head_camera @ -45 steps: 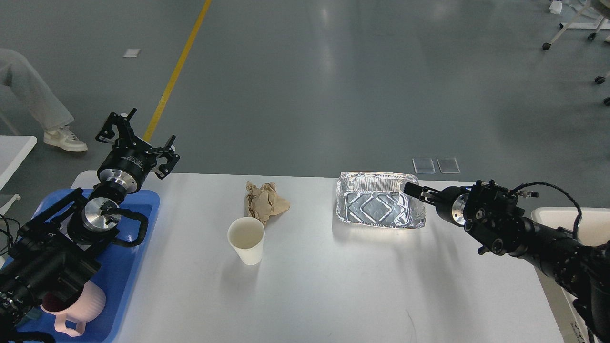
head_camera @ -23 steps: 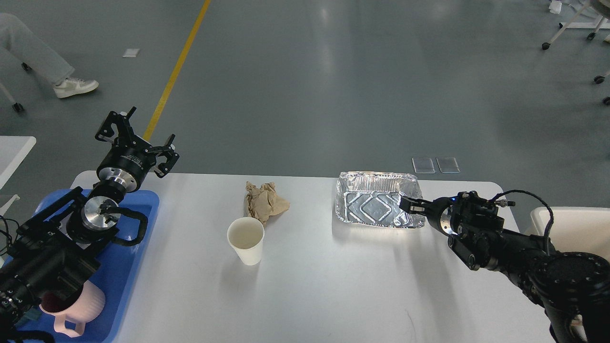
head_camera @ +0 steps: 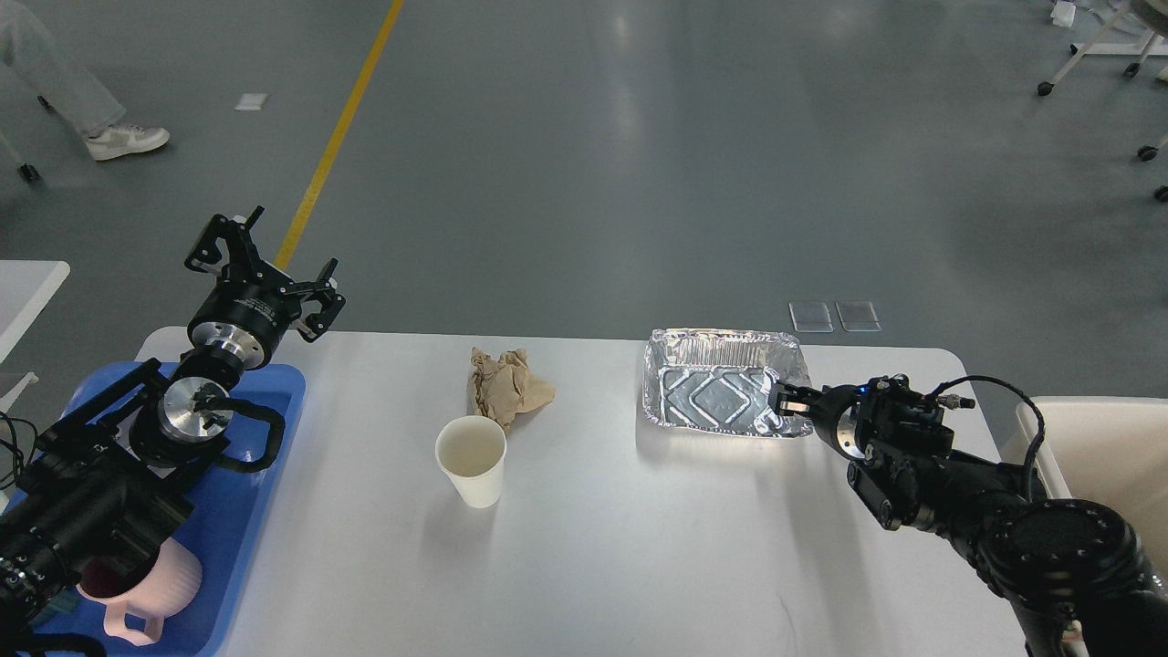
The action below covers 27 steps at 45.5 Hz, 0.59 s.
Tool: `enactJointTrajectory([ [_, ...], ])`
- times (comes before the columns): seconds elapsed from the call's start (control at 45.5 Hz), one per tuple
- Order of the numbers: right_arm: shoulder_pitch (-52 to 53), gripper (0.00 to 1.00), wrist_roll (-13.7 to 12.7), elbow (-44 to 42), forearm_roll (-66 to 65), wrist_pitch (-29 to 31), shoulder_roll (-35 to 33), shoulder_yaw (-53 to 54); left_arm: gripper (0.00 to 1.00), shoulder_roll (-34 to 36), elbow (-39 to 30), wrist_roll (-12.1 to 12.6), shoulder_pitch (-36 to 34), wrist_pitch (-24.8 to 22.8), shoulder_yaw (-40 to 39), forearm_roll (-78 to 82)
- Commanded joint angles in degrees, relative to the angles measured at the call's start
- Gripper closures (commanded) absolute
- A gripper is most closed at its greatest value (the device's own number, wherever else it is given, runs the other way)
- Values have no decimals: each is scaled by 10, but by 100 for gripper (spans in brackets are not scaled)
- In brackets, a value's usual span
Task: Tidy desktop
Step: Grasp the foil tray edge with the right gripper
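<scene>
- Grey floor with a yellow line [head_camera: 339,137] runs behind your white bench [head_camera: 620,547], which fills the lower middle of the view.
- Your left tool [head_camera: 262,274] hangs past the bench's far left corner, fingers spread wide, holding nothing.
- Your right tool [head_camera: 783,401] sits at the near right corner of the foil tray [head_camera: 721,392]; whether it grips the rim, you cannot tell.
- You have bare bench along the near side, in front of the paper cup [head_camera: 472,459] and crumpled brown paper [head_camera: 507,386].
- Your left arm hides part of the blue tray [head_camera: 246,511] and the pink mug [head_camera: 151,593].
- Right edge cuts off a beige bin [head_camera: 1109,447].
</scene>
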Motion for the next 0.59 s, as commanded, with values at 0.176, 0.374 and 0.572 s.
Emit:
enactJointTrajectory([
  [0.176,0,100,1,4,43,12,4,0,2,-1,0,0,0,0,2,0],
  [0.374,2,100,0,4,47,33,4,1,2,-1,0,0,0,0,4,0],
  [0.572,9,100,2,8,70,69,4,3,2,-2,0,0,0,0,4,0],
])
